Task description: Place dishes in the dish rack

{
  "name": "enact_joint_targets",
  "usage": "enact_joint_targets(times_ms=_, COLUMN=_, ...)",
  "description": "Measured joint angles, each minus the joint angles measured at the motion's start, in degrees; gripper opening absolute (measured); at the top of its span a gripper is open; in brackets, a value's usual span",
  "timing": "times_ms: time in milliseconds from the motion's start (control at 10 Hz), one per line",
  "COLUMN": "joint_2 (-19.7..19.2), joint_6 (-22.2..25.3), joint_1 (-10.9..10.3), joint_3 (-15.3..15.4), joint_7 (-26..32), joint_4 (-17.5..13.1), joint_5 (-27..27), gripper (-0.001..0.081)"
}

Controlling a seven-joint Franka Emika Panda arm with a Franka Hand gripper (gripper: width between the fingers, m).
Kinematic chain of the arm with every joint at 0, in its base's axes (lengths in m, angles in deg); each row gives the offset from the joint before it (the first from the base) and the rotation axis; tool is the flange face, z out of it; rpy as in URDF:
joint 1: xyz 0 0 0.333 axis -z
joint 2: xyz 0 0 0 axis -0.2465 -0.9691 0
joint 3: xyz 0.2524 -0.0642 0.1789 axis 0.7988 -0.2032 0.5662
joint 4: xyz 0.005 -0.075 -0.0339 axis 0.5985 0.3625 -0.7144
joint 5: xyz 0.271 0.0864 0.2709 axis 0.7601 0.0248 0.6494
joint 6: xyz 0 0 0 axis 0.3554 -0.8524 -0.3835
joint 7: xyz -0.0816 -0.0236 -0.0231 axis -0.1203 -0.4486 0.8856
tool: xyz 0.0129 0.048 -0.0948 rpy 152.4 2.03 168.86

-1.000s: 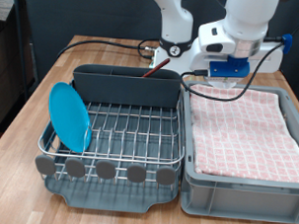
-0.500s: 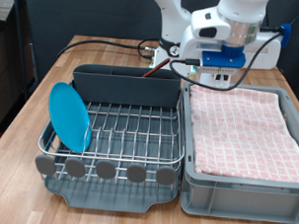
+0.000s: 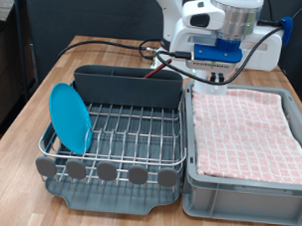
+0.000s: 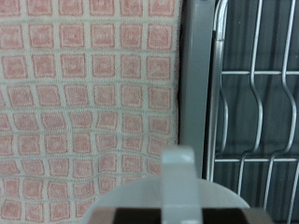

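Tool point(image 3: 214, 77) risen since earlier, now gripping white cup point(image 4: 177, 187), above bin edge point(image 3: 190, 134), plate point(image 3: 69, 117) racked.

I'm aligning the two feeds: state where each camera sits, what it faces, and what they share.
Exterior view: off the arm, facing the dark grey plastic dish rack, the upright round light-blue plate and the white arm; pincer above the pink checked cloth.
Wrist view: on the hand, looking down; a white cup's handle shows.
Shared: cloth and rack wires.
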Motion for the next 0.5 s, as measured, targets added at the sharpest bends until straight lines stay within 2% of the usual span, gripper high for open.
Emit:
enact_joint_targets(times_ms=200, joint_2=-1.6, joint_6=-2.6, joint_1=0.4, joint_3=-0.9, joint_7=1.8, joint_4=-1.8, joint_5=-0.4, gripper=0.0071)
enact_joint_targets(times_ms=500, joint_2=-6.7, joint_6=-4.0, joint_1=1.8, joint_3=-2.2, joint_7=3.8, joint_4=-8.3, joint_5=-0.3, gripper=0.0071)
